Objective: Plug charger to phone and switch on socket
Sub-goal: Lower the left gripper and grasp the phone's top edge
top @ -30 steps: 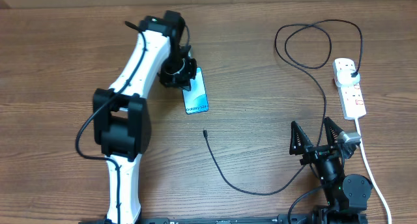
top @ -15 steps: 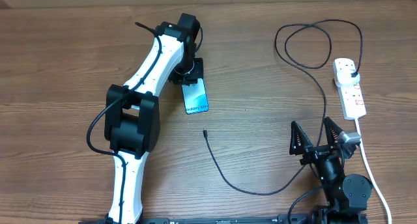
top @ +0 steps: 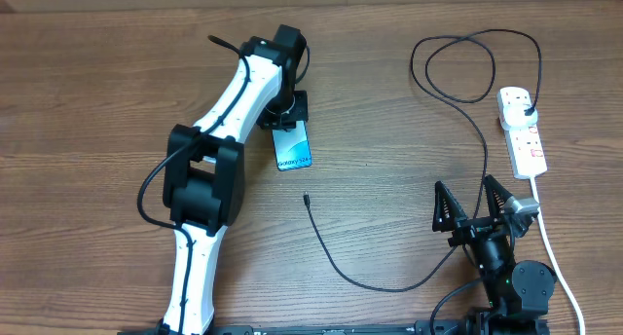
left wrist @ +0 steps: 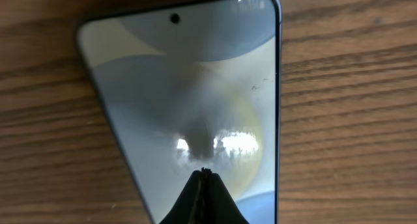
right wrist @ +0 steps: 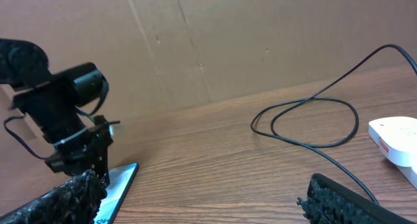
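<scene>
The phone (top: 293, 148) lies flat on the wooden table, its "Galaxy S24" text at its near short edge; it fills the left wrist view (left wrist: 195, 100) and shows at the lower left of the right wrist view (right wrist: 117, 185). My left gripper (top: 288, 113) is shut and empty, its tips (left wrist: 205, 173) over the phone's far end. The charger's black cable (top: 336, 262) runs from its connector tip (top: 306, 199) just below the phone round to a black plug (top: 527, 109) seated in the white socket strip (top: 522, 130). My right gripper (top: 477, 204) is open and empty at the front right.
The socket's thick white cord (top: 555, 262) runs down the right side past my right arm. The cable makes a loop (top: 472, 67) at the back right, also seen in the right wrist view (right wrist: 306, 123). A cardboard wall (right wrist: 228, 42) stands behind the table.
My left arm has swung to the right and its gripper has shifted right along the phone's far end. The phone, cable and right arm have not moved.
</scene>
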`<act>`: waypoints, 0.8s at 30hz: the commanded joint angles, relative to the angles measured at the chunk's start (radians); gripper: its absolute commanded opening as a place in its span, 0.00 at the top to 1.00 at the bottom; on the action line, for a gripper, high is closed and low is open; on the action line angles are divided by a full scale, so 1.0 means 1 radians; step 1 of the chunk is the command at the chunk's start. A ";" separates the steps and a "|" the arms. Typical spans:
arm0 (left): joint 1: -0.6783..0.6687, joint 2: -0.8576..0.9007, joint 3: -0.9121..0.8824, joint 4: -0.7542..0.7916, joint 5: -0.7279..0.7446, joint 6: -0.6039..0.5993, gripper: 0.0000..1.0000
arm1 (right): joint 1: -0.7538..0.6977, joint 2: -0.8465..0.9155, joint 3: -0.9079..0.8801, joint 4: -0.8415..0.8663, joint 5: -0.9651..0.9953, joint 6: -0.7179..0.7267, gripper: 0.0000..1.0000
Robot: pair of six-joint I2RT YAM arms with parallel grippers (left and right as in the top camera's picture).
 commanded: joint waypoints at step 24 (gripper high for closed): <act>0.002 0.050 0.198 -0.112 -0.005 -0.006 0.45 | 0.002 -0.009 -0.010 0.005 -0.004 -0.001 0.00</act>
